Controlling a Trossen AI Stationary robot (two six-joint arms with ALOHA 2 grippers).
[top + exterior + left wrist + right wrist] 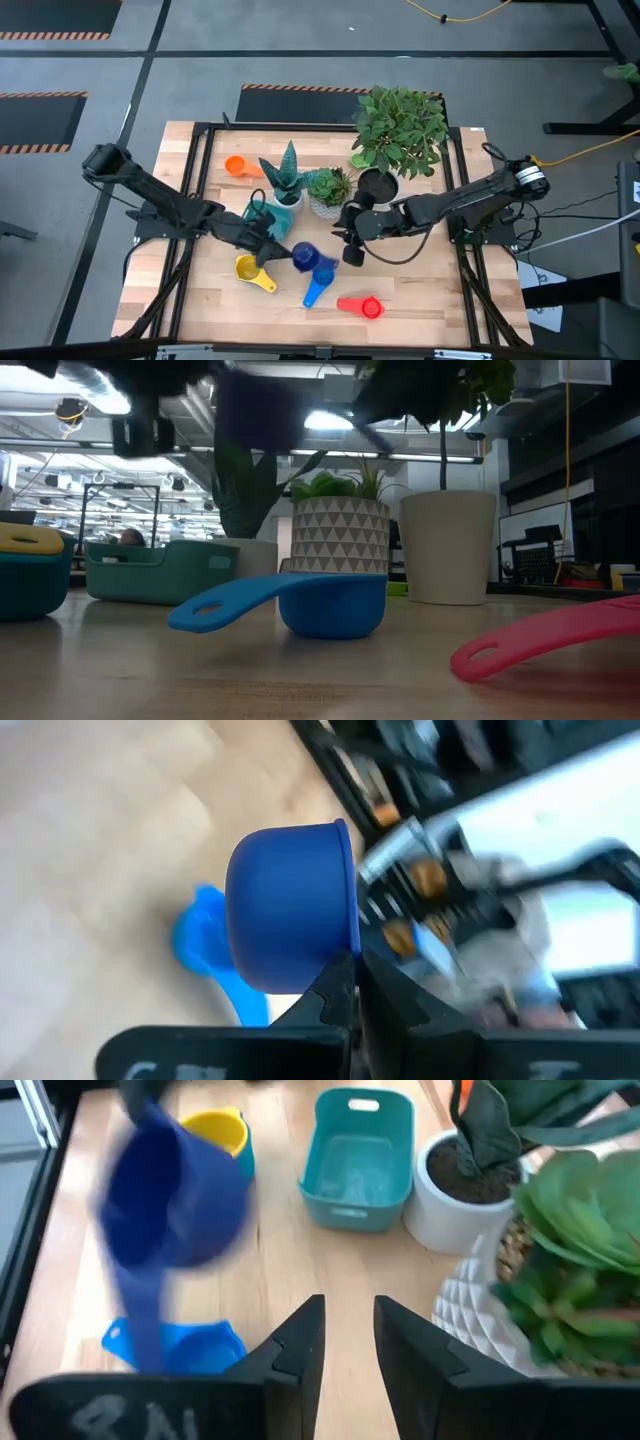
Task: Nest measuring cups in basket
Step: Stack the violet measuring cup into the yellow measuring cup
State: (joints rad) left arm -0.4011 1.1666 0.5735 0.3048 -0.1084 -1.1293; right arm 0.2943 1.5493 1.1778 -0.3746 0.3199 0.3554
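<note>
Navy measuring cup [304, 256] is gripped by its rim in the closed left pincer [277, 251] above the desk [420, 300], near the empty, parted right pincer [351, 238].

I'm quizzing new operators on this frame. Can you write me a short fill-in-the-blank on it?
1. The left gripper holds a ____ cup by its rim.
2. The right gripper holds ____.
3. The basket contains ____ cups.
4. The red cup lies ____ the basket.

Missing words: navy; nothing; no; outside
</note>
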